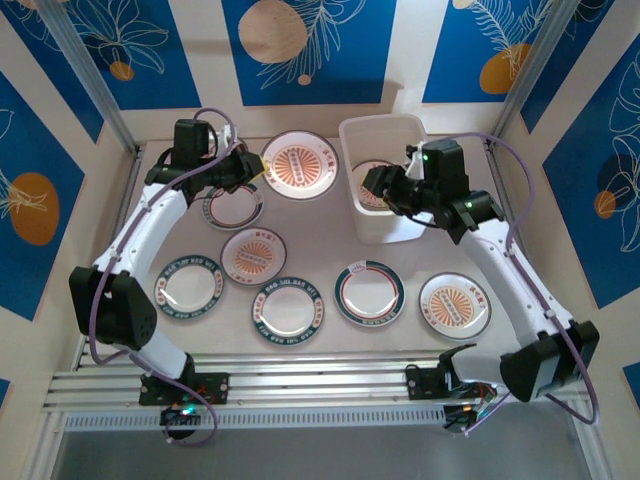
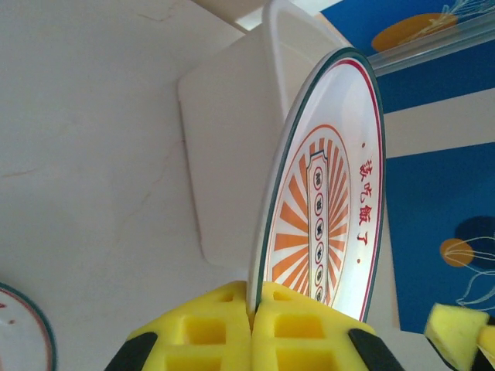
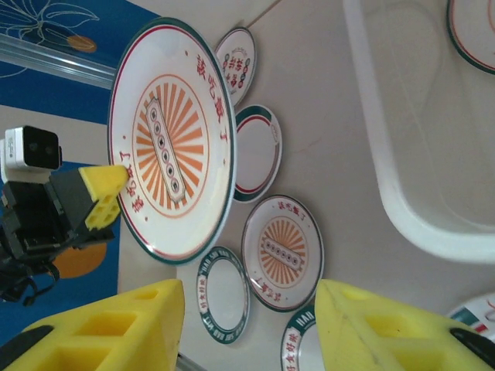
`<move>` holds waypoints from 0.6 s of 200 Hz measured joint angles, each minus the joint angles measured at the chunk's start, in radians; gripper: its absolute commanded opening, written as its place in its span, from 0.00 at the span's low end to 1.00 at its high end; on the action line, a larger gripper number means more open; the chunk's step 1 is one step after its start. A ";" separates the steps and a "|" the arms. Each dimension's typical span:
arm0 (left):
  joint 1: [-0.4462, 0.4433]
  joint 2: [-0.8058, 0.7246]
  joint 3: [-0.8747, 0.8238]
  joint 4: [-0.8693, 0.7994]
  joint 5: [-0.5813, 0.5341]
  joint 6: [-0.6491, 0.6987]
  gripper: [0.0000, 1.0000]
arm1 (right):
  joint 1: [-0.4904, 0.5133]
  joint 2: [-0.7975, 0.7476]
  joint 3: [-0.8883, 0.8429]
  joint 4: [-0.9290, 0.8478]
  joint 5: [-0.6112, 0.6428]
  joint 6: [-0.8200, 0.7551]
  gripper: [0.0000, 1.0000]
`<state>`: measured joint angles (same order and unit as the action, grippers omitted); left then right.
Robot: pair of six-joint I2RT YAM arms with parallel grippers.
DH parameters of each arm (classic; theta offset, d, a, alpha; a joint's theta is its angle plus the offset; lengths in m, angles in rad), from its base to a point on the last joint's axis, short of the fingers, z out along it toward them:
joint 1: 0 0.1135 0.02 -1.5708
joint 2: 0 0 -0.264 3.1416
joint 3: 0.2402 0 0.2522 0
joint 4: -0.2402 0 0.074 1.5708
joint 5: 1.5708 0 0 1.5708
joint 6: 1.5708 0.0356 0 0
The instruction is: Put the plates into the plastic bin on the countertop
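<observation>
One plate [image 3: 472, 31] lies in the bin [image 1: 380, 122]. The left gripper [image 2: 251, 305] clenches a second plate [image 2: 325, 209], the right gripper [image 3: 247, 309] hangs released, and seven plates [image 1: 288, 305] wait on the countertop [image 1: 330, 240].

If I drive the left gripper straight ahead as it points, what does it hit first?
Probably the plastic bin: the left gripper, shut on the sunburst plate, points at its side wall. Whether the plate would clear the rim is unclear.

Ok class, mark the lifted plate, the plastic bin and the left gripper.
lifted plate [image 1: 300, 167], top view, its orange centre.
plastic bin [image 1: 380, 121], top view, far rim.
left gripper [image 2: 251, 300], left wrist view, between fingertips.
</observation>
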<state>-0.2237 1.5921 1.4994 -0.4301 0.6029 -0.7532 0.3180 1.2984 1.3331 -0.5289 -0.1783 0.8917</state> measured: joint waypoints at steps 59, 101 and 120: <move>-0.062 -0.014 -0.026 0.075 0.008 -0.062 0.00 | -0.015 0.132 0.114 0.017 -0.093 -0.009 0.50; -0.087 -0.014 -0.051 0.116 0.006 -0.087 0.00 | -0.020 0.161 0.146 0.000 -0.095 -0.027 0.46; -0.097 -0.015 -0.058 0.125 0.006 -0.091 0.00 | -0.024 0.161 0.146 -0.013 -0.095 -0.035 0.44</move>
<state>-0.3210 1.5772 1.4410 -0.3054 0.6090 -0.8440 0.2943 1.4590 1.4792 -0.5419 -0.2733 0.8566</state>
